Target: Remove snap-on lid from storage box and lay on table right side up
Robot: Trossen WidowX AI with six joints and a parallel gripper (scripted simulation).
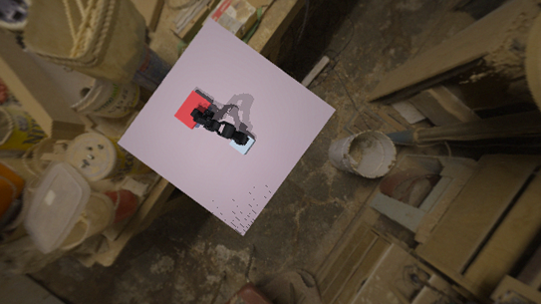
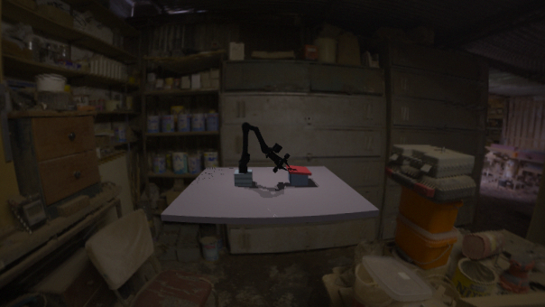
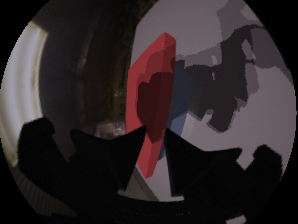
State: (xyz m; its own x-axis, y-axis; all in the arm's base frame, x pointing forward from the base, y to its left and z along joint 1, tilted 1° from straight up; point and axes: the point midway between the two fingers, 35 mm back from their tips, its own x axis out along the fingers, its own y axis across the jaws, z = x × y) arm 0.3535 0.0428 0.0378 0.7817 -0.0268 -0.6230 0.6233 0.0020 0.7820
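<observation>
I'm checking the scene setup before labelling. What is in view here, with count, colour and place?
Table: one, pale lilac, centre of a cluttered workshop.
Storage box: one, blue-grey, on the table beside the arm's base.
Lid: one, red, on top of the box, its near edge gripped.
Lidded bucket: one, whitish, on the floor off the table's corner.
Open bucket: one, white, on the floor at the opposite side.
Arm base: one, light blue, on the table.
Arm: one, black, reaching to the box.
Hand: one, black, shut on the lid's edge.

It is a dusty workshop or storeroom. Wooden shelves (image 2: 180, 92) carry paint cans (image 2: 180, 123), big drawer cabinets (image 2: 302, 108) line the wall, and buckets (image 1: 363, 153) and planks (image 1: 502, 218) lie around.
</observation>
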